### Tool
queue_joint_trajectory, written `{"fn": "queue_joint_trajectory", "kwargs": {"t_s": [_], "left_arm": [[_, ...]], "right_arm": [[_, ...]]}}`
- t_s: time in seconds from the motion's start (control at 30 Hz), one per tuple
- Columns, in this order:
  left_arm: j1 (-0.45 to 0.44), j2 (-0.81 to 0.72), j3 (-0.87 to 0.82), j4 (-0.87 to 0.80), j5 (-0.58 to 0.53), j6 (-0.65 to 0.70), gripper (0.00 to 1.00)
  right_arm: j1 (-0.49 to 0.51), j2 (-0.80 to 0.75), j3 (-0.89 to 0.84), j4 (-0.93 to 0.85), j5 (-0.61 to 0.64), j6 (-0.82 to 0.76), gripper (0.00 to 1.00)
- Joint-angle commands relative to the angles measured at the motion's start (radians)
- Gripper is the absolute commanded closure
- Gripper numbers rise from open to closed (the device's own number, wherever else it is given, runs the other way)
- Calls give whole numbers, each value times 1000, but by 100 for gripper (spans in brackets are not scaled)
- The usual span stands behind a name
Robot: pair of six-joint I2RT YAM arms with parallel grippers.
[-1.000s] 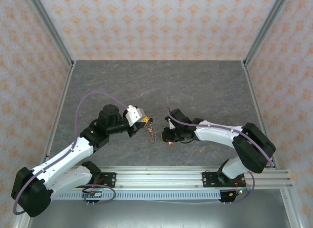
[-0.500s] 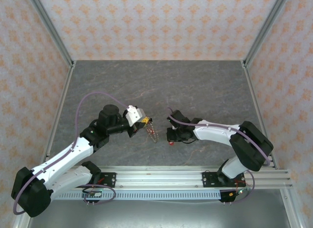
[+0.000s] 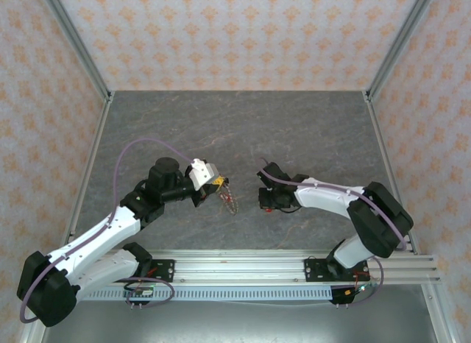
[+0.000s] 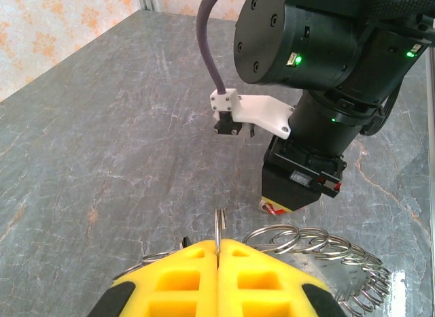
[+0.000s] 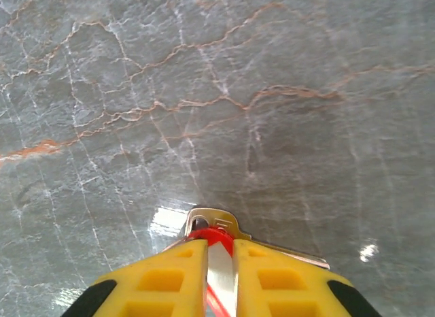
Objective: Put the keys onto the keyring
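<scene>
The counter (image 3: 294, 129) is grey stone with thin white and rusty lines running through it. It is shiny and throws back spots of light. Walls (image 3: 235, 34) with a pale orange flower pattern stand around it, and grey metal posts (image 3: 73, 41) run up the corners. A metal rail (image 3: 294, 266) lies along the near edge, where both arms are fixed.

From above, the left tool (image 3: 215, 183) and the right tool (image 3: 265, 199) face each other near the middle of the counter, a little apart. The keyring (image 3: 230, 201) hangs from the left tool as a small wiry tangle, too small to make out.

The left wrist view shows it much better. The yellow fingers (image 4: 177, 279) are pressed tight together on a thin wire of the keyring, and shiny loops of wire curl out to the right. The right arm (image 4: 319, 65) stands just across from it, black with green lights.

The right wrist view looks down at the bare stone. There the yellow fingers (image 5: 170, 276) stand a small way apart and pinch a silver key (image 5: 212, 220) with a red tag (image 5: 217, 237).
</scene>
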Motion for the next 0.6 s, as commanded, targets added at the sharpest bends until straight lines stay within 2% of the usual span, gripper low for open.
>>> {"fn": "queue_joint_trajectory", "kwargs": {"t_s": [0.0, 0.27, 0.57], "left_arm": [[8, -9, 22, 21, -12, 9, 100], [8, -6, 23, 20, -11, 13, 100], [8, -9, 23, 17, -15, 14, 100]], "right_arm": [[-3, -65, 24, -54, 43, 24, 81], [-1, -71, 48, -50, -31, 104, 71], [11, 60, 139, -131, -8, 122, 71]]}}
